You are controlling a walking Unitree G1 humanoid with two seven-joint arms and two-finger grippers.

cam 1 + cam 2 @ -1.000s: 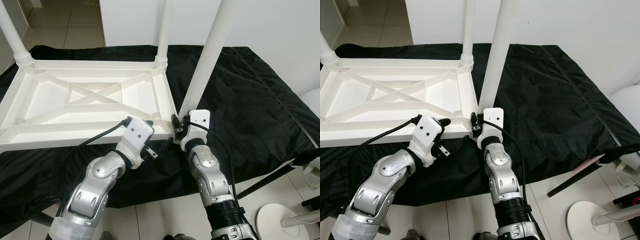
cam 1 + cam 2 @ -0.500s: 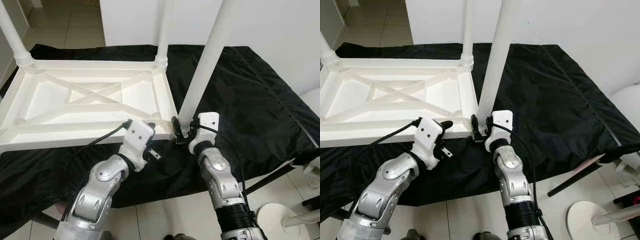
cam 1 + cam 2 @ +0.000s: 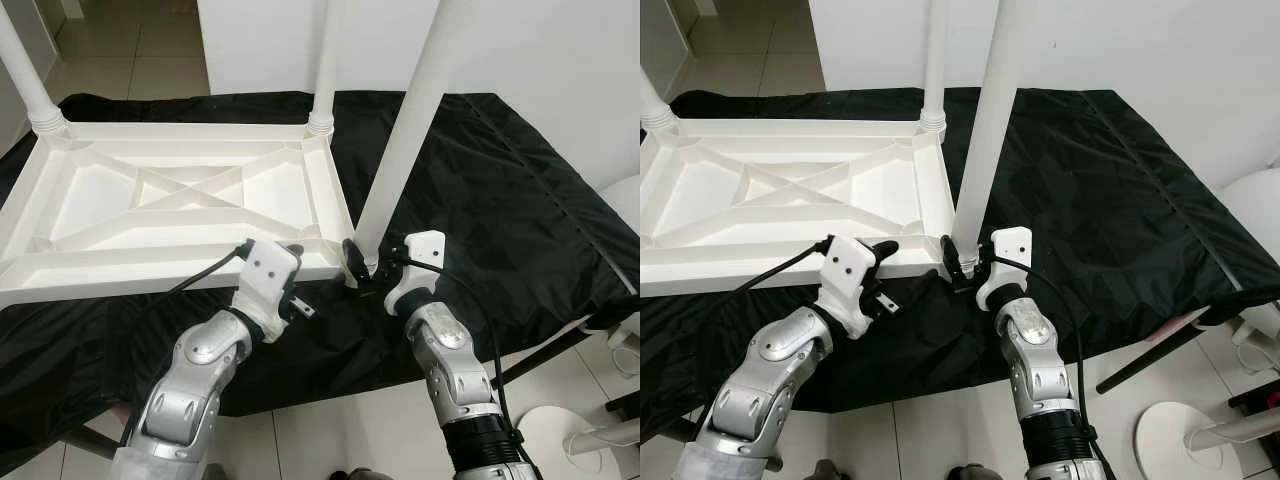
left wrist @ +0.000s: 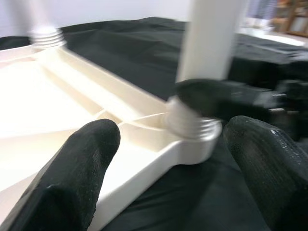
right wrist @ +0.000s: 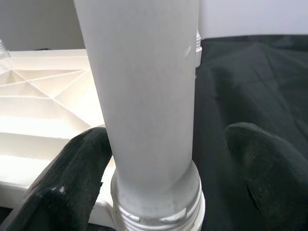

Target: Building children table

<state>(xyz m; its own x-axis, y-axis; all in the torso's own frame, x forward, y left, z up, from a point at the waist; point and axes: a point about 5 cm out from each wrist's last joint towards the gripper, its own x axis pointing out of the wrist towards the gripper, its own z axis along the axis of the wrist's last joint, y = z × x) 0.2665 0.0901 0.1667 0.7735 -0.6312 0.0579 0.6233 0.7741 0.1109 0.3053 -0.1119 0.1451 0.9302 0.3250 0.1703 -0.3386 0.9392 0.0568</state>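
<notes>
While fingers (image 5: 77, 173) gape—right gripper (image 3: 962, 268) flanks leg (image 3: 985, 130).

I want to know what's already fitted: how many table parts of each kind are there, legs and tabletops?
legs: 3 (far left, far right, near right)
tabletop: 1, lying upside down
total: 4

You have a black cloth (image 3: 500, 180) spread over the surface. Behind the cloth stands a white wall (image 3: 560, 60); tiled floor (image 3: 130, 40) lies beyond it, a round white base (image 3: 560, 440) below its corner.
</notes>
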